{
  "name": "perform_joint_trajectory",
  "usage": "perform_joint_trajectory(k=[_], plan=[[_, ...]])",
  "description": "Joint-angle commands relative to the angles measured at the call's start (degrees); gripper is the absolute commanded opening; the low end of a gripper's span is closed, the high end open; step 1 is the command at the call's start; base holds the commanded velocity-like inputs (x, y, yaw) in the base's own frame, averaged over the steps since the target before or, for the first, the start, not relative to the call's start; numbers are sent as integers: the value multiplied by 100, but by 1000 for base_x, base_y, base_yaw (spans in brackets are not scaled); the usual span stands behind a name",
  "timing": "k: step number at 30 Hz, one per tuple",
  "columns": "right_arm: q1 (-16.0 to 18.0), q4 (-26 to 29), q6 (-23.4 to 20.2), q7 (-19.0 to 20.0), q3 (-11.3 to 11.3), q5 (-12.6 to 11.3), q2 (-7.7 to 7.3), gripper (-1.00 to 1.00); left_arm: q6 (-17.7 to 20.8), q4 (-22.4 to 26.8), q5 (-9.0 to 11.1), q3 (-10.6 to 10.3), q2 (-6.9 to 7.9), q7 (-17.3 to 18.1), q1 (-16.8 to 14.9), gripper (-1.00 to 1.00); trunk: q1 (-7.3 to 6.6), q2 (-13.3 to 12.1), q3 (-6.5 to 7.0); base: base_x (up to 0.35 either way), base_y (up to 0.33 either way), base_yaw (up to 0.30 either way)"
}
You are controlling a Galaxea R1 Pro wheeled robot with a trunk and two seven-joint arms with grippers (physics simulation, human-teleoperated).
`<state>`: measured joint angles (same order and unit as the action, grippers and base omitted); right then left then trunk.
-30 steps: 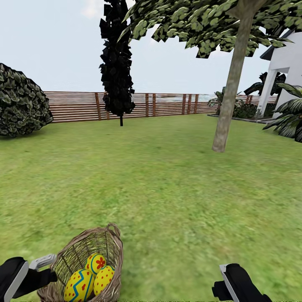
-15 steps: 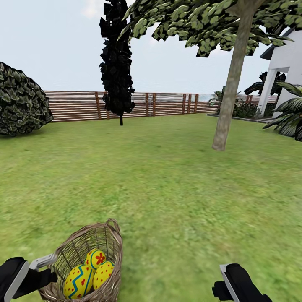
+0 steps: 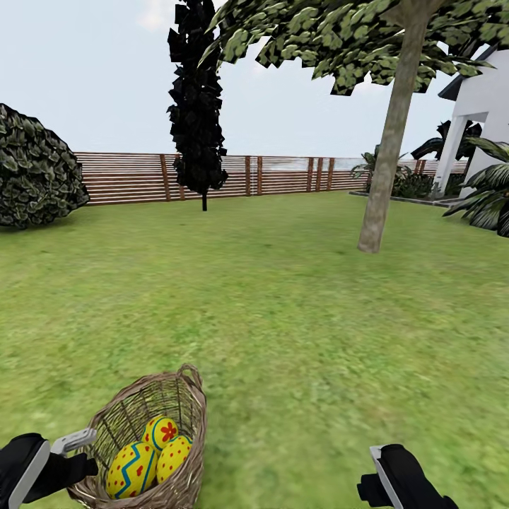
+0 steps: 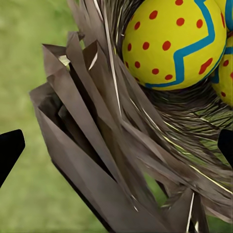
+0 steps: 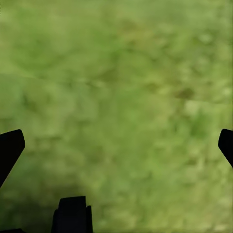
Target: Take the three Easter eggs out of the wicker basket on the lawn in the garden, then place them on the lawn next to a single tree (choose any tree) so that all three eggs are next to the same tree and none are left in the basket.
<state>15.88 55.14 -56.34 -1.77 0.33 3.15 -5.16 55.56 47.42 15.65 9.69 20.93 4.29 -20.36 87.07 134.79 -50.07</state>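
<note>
Eggs (image 3: 150, 458) in wicker basket (image 3: 185, 413); left claw (image 4: 116, 145) spread around rim, right claw (image 5: 116, 145) open, empty

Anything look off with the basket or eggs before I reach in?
Nothing stands out. The wicker basket sits on the lawn, leaning slightly, with all three Easter eggs inside and none spilled.

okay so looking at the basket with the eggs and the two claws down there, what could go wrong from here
1. The left claw sits open against the wicker basket wall. Closing there would likely grab wicker, not an egg, and could tip the basket.
2. The three Easter eggs lie packed together, so lifting one may jostle the others.
3. The tree stands far across the lawn; a loosely held egg might drop on the way.
</note>
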Motion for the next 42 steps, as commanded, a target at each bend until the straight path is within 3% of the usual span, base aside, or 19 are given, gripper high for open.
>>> perform_joint_trajectory(k=[1,5,6,37,42], plan=[[3,6,-26,10,7,33,3,100,25,4,-36,15,-1,45,-3,100,-1,3,-6,0,0,0],[3,6,-26,10,10,36,5,100,25,6,-30,21,4,47,-3,100,-1,3,-6,0,0,0],[3,6,-26,10,10,36,5,100,25,7,-29,22,5,50,-3,-100,-1,3,-6,-5,0,0],[3,-3,-22,10,27,45,6,100,25,-2,-17,31,-24,48,-3,-100,-1,3,-6,-5,0,0],[3,-3,-20,10,28,45,6,100,25,-5,-18,25,-27,48,-3,-100,-111,-198,84,0,0,0]])
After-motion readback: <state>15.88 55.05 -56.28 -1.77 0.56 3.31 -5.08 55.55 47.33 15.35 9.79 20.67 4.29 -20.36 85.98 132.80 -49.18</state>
